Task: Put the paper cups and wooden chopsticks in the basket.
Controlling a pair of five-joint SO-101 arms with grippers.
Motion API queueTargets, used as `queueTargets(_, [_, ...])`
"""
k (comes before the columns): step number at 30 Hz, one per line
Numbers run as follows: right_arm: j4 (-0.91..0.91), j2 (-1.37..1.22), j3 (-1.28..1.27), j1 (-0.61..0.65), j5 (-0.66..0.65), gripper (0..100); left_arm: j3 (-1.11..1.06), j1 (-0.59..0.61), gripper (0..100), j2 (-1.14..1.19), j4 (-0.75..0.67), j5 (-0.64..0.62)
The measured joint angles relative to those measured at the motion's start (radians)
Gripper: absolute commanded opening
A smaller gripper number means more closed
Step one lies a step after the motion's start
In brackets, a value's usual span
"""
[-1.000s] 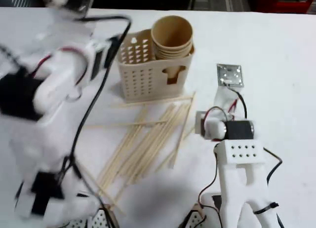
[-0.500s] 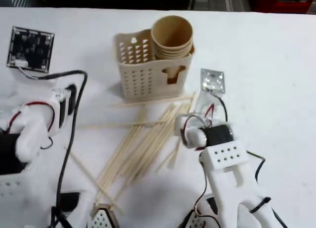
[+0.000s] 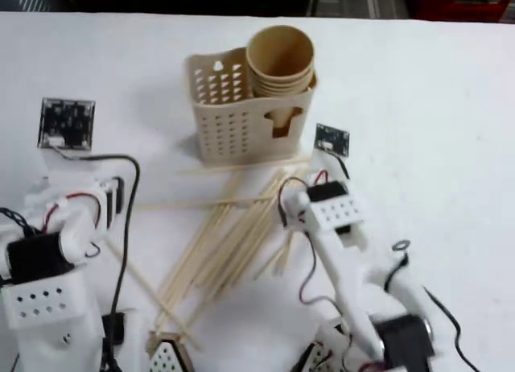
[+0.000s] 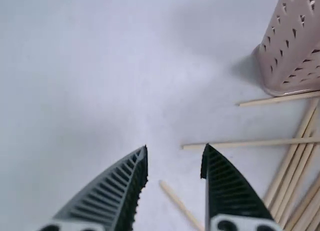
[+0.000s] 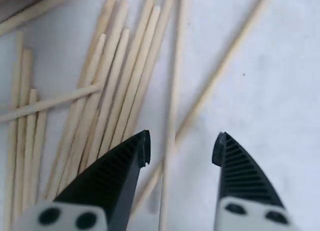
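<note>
**High view:** Since half a second ago the left arm (image 3: 44,267) has drawn back toward the near-left corner of the white table (image 3: 434,106). The right arm (image 3: 334,215) has swung in over the scattered chopsticks (image 3: 233,231). The stacked cups (image 3: 280,58) sit in the basket (image 3: 233,118), with the sticks fanned just in front of it. The room behind the table is dark.

**Left wrist view:** The left gripper (image 4: 175,148) hangs with its jaws apart over bare tabletop. One stick end lies between them, and another stick crosses just beyond one tip.

**Right wrist view:** The right gripper (image 5: 183,135), jaws wide, straddles two loose sticks beside the main bundle. Whether it touches them is hard to tell.
</note>
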State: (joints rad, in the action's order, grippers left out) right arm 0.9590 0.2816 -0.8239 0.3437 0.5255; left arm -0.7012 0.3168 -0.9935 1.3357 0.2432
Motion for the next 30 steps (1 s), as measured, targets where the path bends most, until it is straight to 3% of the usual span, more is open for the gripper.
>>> queueTargets(8, [-0.038,-0.232,0.109,-0.049,0.023,20.4,-0.227,0.003,18,-0.103,-0.109,0.058])
queueTargets(16, [-0.044,-0.292,0.126,-0.14,0.028,1.8,-0.37,0.003,18,-0.132,-0.195,0.06])
queueTargets(25, [-0.043,-0.304,0.124,-0.244,-0.006,1.8,-0.497,0.003,18,-0.135,-0.272,0.06])
queueTargets(30, [0.043,-0.273,0.186,-0.308,-0.008,1.7,-0.582,0.003,18,-0.163,-0.324,0.06])
